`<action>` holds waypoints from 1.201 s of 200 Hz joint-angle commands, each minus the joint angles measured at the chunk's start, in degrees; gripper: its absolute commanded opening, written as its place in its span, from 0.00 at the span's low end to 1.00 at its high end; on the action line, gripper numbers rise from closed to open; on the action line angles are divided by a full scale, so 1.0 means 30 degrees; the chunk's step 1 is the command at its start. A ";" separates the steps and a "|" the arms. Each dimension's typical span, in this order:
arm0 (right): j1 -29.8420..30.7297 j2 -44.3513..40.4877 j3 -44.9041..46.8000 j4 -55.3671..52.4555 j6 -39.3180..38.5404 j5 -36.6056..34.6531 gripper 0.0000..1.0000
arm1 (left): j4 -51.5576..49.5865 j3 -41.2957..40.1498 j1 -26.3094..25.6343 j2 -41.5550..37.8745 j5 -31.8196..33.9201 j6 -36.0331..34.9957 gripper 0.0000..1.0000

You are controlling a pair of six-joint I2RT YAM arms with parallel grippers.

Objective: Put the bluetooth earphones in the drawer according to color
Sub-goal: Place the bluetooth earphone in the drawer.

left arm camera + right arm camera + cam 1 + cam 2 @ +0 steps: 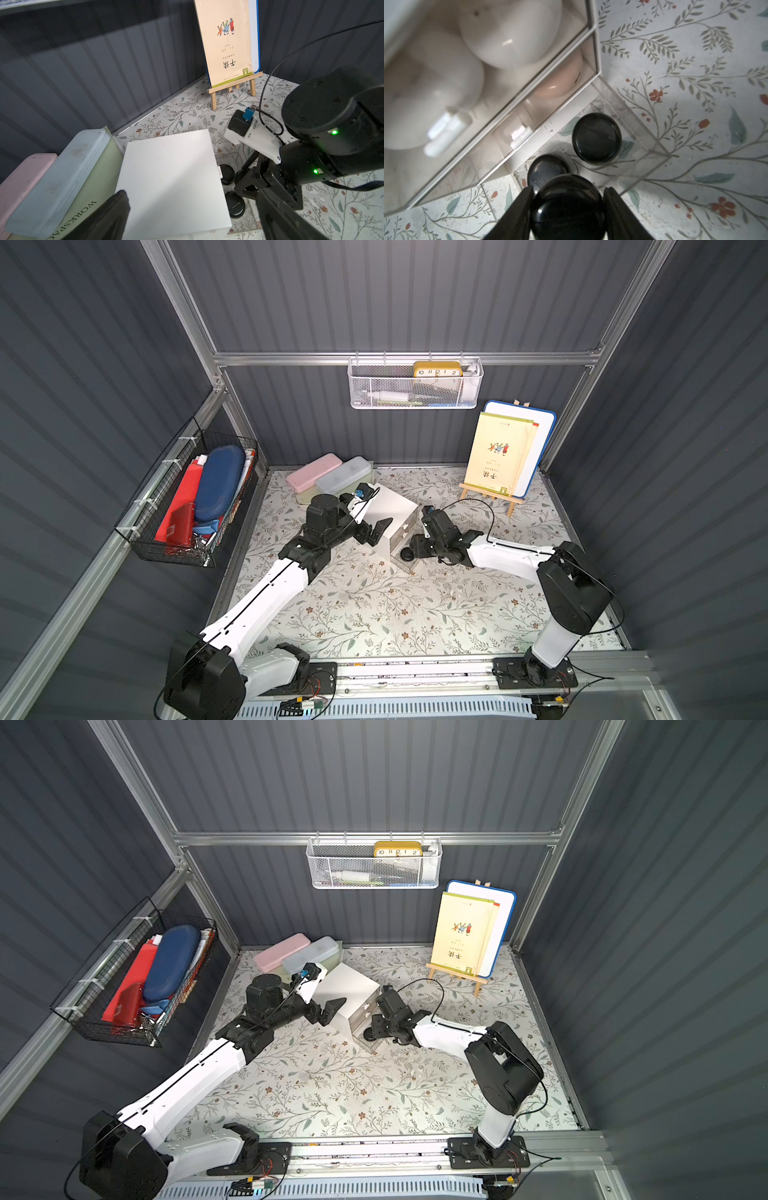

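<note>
The drawer (pixel 392 506) (pixel 353 984) is a white cube cabinet; its clear bottom drawer (pixel 652 151) is pulled out. Two black bluetooth earphones (pixel 597 138) (pixel 548 168) lie in it. My right gripper (pixel 568 192) (pixel 411 549) hangs over that drawer's right side, shut on a third black case (pixel 568 209). White cases (pixel 510 31) fill the top drawer and a pink one (pixel 560 83) shows in the middle drawer. My left gripper (pixel 376 531) (pixel 191 220) stands open at the cabinet's left side, its fingers (pixel 116 209) on either side of the top (pixel 172 176).
A pink pencil case (pixel 313 470) and a grey-blue one (pixel 345 477) lie on a pale green box (pixel 305 497) behind the cabinet. A book on a wooden easel (pixel 498 456) stands back right. Wire baskets hang on the left wall (pixel 195 502) and the back wall (pixel 415 383).
</note>
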State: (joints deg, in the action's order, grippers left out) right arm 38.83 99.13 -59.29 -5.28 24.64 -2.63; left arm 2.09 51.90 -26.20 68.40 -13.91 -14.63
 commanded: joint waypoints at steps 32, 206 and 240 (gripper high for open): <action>-0.0069 0.0521 -0.0680 0.0565 0.0164 0.0279 0.60 | -0.0077 -0.0206 0.0148 -0.0593 -0.0189 0.0130 0.99; -0.0371 -0.0944 0.0964 0.1909 0.1364 0.1142 0.14 | 0.0095 0.0308 0.0206 0.0241 -0.0282 0.0169 0.99; -0.0382 -0.0398 0.0961 0.2483 0.2194 0.2430 0.02 | 0.0132 0.0150 0.0236 0.0117 -0.0245 0.0212 0.99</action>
State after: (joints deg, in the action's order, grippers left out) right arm 37.69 96.47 -56.75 -0.16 28.93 1.23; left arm 1.69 51.90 -25.82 68.79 -13.91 -14.61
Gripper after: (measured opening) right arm 0.044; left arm 0.994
